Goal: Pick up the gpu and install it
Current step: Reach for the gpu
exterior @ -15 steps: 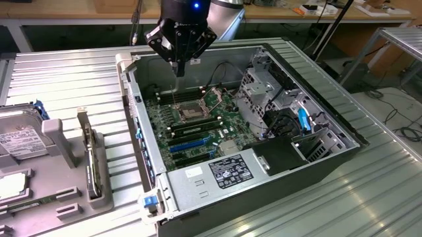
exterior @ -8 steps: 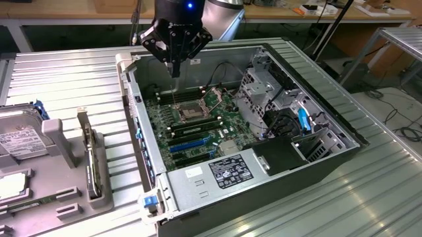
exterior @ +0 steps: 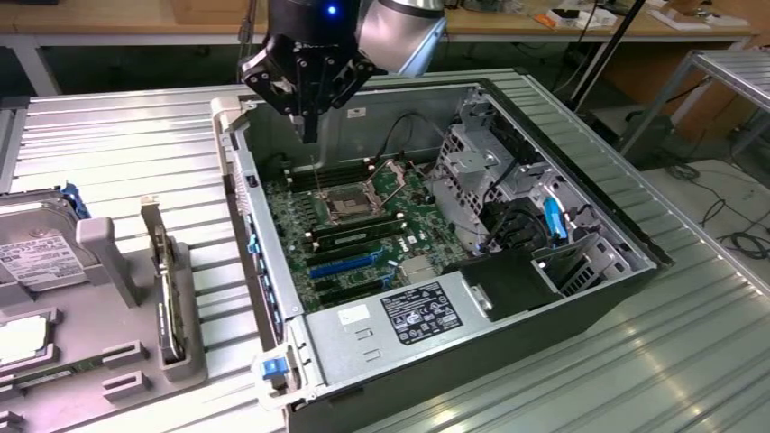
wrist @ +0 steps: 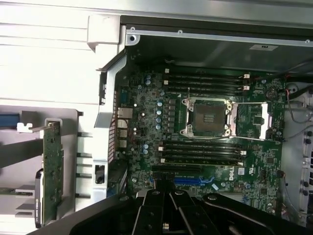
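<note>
In the exterior view, the black two-finger gripper (exterior: pixel 309 133) hangs above the far part of the open black and silver computer case (exterior: pixel 398 117). Its claw is pressed together and carries nothing. The gpu (exterior: pixel 162 289), a thin dark green card with a silver metal end bracket, stands on its edge in a grey plastic holder (exterior: pixel 193 347). The holder is on the ribbed metal table (exterior: pixel 121 153), outside the case at the exterior view's left and well apart from the gripper. A boxy silver hard drive with a white label (exterior: pixel 31 257) sits near it in the same holder.

I think the main danger is the closed claw over the green motherboard (exterior: pixel 361 216). A descent here could hit the parts below. The card is also very thin, so a grip that is not centred could tilt it or jam it in the holder. The arm comes from above, and the fingers point straight down.

In the wrist view, the gpu (wrist: pixel 51 171) stands upright in the holder, beside the outer wall of the case. The square silver processor socket (wrist: pixel 208 117) and the dark memory slots (wrist: pixel 205 81) lie under the camera. The gripper's closed tips are over the dark memory slots, so this area would take any accidental contact.
</note>
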### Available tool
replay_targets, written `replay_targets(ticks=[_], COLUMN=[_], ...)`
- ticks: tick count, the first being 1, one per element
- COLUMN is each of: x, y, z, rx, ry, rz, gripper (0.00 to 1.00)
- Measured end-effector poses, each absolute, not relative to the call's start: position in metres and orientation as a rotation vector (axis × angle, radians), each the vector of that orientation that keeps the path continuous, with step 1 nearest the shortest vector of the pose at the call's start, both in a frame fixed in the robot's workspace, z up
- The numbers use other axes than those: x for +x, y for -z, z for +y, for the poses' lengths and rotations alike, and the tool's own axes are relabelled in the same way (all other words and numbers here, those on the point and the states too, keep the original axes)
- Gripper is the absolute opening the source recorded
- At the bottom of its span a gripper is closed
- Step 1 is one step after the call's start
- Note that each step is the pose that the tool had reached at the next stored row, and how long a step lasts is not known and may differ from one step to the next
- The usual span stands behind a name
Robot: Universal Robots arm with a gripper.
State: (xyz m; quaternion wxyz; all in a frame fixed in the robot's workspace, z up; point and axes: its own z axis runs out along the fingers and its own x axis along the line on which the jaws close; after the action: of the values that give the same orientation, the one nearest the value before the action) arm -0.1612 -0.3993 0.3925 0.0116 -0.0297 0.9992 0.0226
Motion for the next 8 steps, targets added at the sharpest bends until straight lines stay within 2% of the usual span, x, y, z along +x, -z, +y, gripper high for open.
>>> replay_targets(ticks=[8], x=[-0.1718], y=[-0.3923], z=[-0.3993], rx=[-0.092], ry=[-0.07], rz=[3.116], gripper=[0.11])
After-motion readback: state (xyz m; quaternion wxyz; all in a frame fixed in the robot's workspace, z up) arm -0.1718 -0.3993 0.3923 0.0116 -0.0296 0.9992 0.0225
